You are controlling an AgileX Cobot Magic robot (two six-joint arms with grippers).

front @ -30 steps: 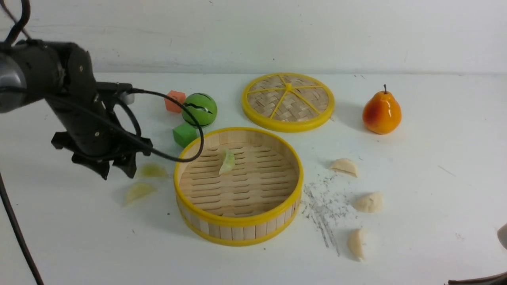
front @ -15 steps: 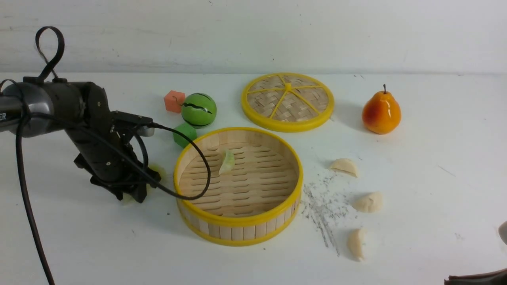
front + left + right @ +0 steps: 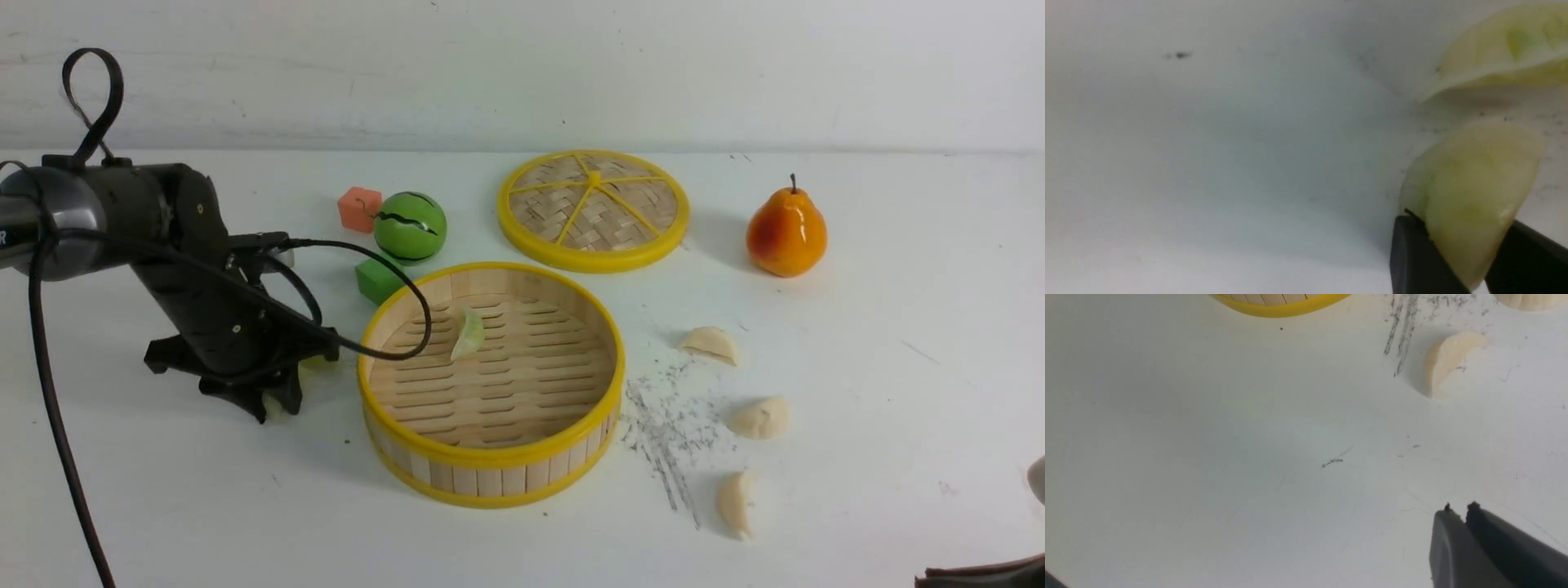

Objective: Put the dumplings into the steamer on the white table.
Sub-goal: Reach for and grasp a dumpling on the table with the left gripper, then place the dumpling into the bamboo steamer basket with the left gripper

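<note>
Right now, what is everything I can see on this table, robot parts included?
Steamer: one, pale wood with yellow rims, centre.
Woven lid: one, yellow-rimmed, behind the steamer.
Yellow-green dumplings: three; one inside the steamer, two left of it.
Cream dumplings: three, right of the steamer.
Pear: one, orange-yellow, back right.
Ball: one, green, back left.
Cubes: two, orange and green, beside the ball.
Table: one, white, grey scratches.
Left gripper: one, black, jaws on a yellow-green dumpling.
Right gripper: one, black, shut, empty, near right.
</note>
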